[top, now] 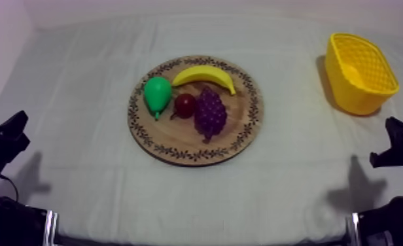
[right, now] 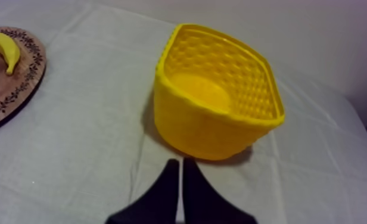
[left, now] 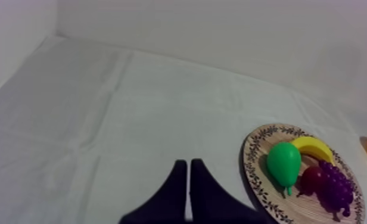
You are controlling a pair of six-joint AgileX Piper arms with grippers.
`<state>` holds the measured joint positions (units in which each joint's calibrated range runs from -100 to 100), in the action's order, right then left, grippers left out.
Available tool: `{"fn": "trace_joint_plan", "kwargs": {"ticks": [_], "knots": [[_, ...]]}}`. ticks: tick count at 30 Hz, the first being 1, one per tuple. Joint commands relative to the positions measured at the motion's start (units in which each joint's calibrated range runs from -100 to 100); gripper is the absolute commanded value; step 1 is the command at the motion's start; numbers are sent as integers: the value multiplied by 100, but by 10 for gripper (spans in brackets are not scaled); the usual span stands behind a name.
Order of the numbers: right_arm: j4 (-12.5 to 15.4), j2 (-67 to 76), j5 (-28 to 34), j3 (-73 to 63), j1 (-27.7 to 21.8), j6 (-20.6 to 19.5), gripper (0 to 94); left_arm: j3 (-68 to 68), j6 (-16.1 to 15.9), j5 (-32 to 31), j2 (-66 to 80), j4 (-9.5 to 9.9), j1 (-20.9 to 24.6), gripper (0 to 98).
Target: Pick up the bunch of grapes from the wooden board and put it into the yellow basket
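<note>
A purple bunch of grapes (top: pixel 210 113) lies on the round wooden board (top: pixel 178 140) at the table's middle, right of the small red fruit (top: pixel 185 105). The left wrist view has the grapes (left: pixel 336 187) at the board's (left: pixel 260 182) right side. An empty yellow basket (top: pixel 360 72) stands at the back right; in the right wrist view the basket (right: pixel 215 122) is just beyond my fingertips. My left gripper (top: pixel 13 131) hovers at the left, its fingers together as a narrow wedge (left: pixel 187 167). My right gripper (top: pixel 394 140) hovers at the right, likewise shut (right: pixel 179 165) on nothing.
A green pear (top: pixel 157 93) and a yellow banana (top: pixel 204 75) share the board with the grapes. The banana (right: pixel 2 47) and the board's rim (right: pixel 25 83) lie left of the basket. Bare cloth stretches between board and basket.
</note>
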<state>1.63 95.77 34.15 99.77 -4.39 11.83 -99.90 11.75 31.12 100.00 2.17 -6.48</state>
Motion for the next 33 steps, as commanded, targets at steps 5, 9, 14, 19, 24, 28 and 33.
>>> {"fn": "trace_joint_plan", "kwargs": {"ticks": [5, 9, 14, 19, 24, 28, 33], "knots": [[0, -1, -4, 1, 2, 0, 3, 1, 0, 0, 0, 0, 1, 1], [0, -1, -4, 1, 6, -42, 3, 1, 0, 0, 0, 0, 1, 1], [-1, -1, -4, 1, 18, -165, 3, 1, 1, 0, 0, 0, 1, 1], [68, -1, -29, -2, 63, -43, 3, 1, 0, 0, 0, 0, 1, 1], [23, -51, -46, -167, 276, 34, 3, 1, 0, 0, 0, 0, 1, 1], [-169, -460, -55, -705, 638, -139, 3, 1, 0, 0, 0, 0, 1, 1], [-261, -1515, 77, -1925, 1186, -285, 3, 1, 0, 0, 0, 0, 1, 1]]}}
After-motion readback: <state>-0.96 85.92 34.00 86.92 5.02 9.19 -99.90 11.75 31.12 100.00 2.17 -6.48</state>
